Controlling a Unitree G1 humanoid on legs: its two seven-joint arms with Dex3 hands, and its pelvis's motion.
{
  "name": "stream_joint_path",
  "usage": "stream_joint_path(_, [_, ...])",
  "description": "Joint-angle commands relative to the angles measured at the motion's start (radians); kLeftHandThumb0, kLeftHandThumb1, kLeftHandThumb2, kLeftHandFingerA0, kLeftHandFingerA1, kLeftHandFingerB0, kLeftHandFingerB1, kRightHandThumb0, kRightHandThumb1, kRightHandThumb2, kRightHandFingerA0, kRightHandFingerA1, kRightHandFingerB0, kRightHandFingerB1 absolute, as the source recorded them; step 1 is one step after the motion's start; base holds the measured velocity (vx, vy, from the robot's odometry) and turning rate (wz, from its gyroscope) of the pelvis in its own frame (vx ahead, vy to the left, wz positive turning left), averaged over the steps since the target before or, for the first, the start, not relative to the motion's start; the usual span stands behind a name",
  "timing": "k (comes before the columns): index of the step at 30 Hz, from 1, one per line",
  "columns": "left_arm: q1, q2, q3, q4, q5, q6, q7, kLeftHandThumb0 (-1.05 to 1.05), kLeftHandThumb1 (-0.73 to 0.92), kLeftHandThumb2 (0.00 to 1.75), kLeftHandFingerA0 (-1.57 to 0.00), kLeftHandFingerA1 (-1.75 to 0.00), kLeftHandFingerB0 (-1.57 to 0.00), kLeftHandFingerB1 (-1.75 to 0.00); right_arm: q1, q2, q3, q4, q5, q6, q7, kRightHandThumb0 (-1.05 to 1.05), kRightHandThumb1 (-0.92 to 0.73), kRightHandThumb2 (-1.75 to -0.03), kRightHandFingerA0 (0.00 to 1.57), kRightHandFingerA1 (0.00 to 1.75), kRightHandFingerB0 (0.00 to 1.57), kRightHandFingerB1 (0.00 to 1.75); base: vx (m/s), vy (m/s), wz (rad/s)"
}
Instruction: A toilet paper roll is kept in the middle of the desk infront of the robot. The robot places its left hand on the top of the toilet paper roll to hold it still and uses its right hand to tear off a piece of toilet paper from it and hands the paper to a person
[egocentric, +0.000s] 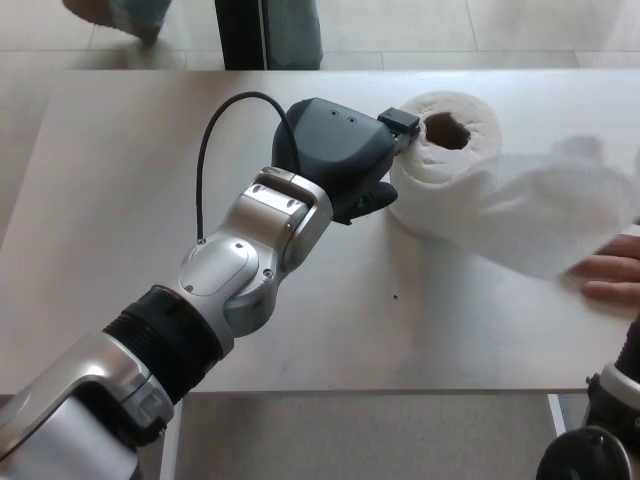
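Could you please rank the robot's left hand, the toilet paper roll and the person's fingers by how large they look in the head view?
1. Left hand
2. Toilet paper roll, slightly smaller, though nearness makes this unsure
3. Person's fingers, partly cut off by the edge
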Motion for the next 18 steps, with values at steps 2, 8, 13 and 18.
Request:
stream_joint_path(2, [0.082, 0.025, -0.044, 0.044, 0.008, -0.020, -0.094, -0.59, 0.92, 0.67, -0.78, -0.96, -0.51, -0.48, -0.117, 0.039, -0.026, 0.006, 0.093, 0.025, -0.125, -0.24, -0.62, -1.19, 1.06, 1.75, 0.80, 1.75, 0.00, 0.000, 0.00])
stream_joint_path(8, [0.079, 0.032, -0.054, 0.043, 0.014, -0.022, -0.101, -0.60, 0.92, 0.68, -0.75, -0.90, -0.50, -0.48, -0.113, 0.014, -0.032, 0.000, 0.130, 0.052, -0.125, -0.18, -0.56, -1.30, 1.05, 1.75, 0.80, 1.74, 0.00, 0.000, 0.00])
stream_joint_path(13, [0.094, 0.034, -0.056, 0.034, 0.011, -0.024, -0.092, -0.59, 0.92, 0.70, -0.75, -0.93, -0.49, -0.49, 0.037, -0.001, 0.043, -0.043, 0.092, 0.084, -0.042, -0.16, -0.52, -1.34, 1.04, 1.75, 0.76, 1.67, 0.00, 0.000, 0.00])
stream_joint_path(18, [0.093, 0.034, -0.059, 0.035, 0.016, -0.014, -0.097, -0.59, 0.92, 0.69, -0.68, -0.84, -0.47, -0.47, 0.363, -0.156, 0.261, -0.109, 0.006, 0.119, 0.211, -0.18, -0.34, -1.47, 1.02, 1.75, 0.76, 1.69, 0.00, 0.000, 0.00])
